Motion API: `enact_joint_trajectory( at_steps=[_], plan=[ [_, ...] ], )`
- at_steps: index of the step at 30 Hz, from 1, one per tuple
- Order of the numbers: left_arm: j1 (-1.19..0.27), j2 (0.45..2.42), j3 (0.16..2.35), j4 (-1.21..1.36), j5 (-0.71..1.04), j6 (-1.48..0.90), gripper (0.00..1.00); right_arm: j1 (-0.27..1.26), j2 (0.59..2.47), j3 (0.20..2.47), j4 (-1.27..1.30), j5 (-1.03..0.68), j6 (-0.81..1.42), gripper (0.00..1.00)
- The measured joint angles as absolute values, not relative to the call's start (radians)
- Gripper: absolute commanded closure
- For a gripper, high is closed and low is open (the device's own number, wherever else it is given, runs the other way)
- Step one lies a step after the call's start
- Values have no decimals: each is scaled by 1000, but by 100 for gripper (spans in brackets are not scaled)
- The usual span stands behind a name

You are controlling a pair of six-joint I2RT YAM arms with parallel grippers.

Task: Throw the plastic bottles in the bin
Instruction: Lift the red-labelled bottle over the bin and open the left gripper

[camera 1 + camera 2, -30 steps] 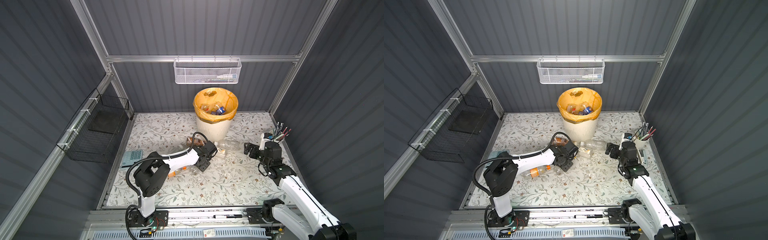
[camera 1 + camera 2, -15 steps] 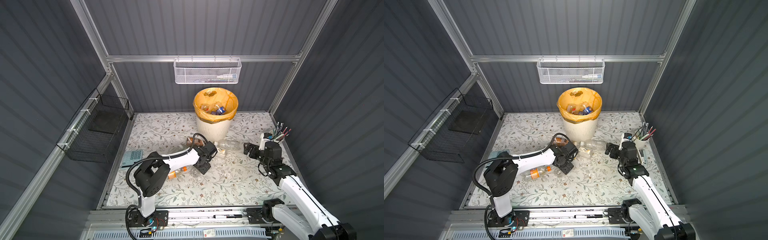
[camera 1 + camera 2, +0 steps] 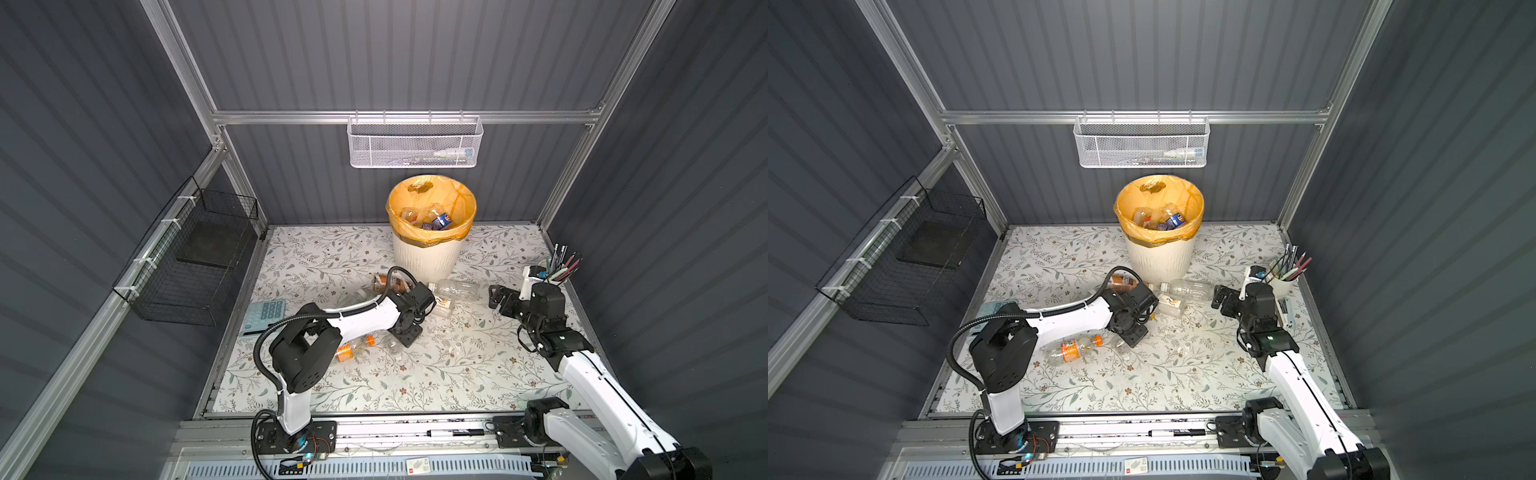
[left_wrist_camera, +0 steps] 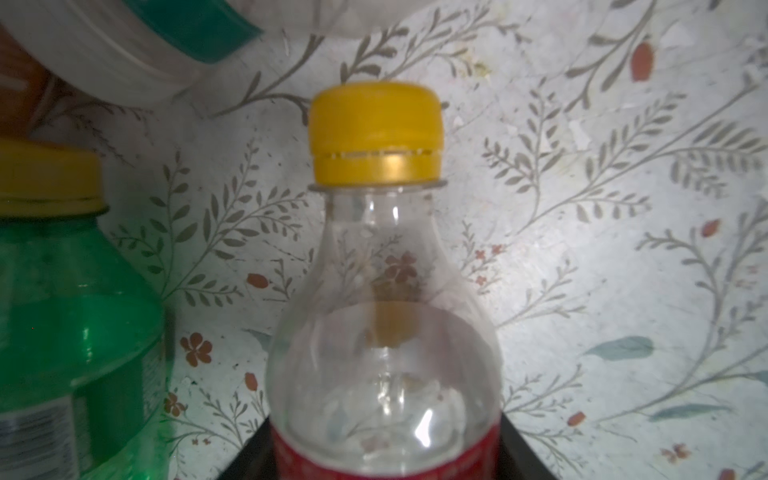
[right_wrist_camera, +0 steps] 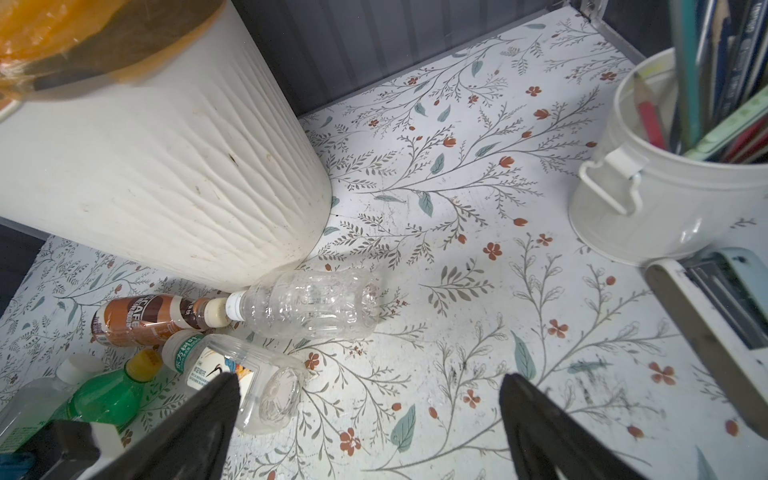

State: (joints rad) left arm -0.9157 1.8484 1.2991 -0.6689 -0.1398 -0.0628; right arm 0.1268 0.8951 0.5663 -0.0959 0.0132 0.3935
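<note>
well, with the left gripper [image 4: 384,461] clamped round the red-labelled bottle [image 4: 382,332] low by the foot of the bin [image 3: 428,257] and the right gripper [image 5: 370,386] gaping empty beside the bin, i'd worry the slick, squashy plastic squirts free on the lift or clips the bin's rim.

1. White mesh basket [image 3: 415,143] hung above the floral tabletop's [image 3: 457,374] back edge.
2. Black wire basket [image 3: 187,266] hung left of it.
3. Calculator [image 3: 266,313] lay at its left edge.
4. Pencil cup [image 3: 1283,283] stood at its right edge.
</note>
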Motion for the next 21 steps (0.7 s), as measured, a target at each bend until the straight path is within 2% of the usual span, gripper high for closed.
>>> enact_joint_trajectory(
  at_steps=[4,7,16,21],
  plan=[
    [-916,1745,1283,-624,-130,-63,67,123,886,567,-97,6,393,1],
    [-916,1630,1253,-564,-132,-63,67,118,873,566,-97,6,393,1],
    [-916,1194,1148,-270,-263,24,62,105,834,567,-98,6,393,1],
    [-915,1134,1159,10,-323,140,56,103,829,567,-98,6,393,1]
  ],
)
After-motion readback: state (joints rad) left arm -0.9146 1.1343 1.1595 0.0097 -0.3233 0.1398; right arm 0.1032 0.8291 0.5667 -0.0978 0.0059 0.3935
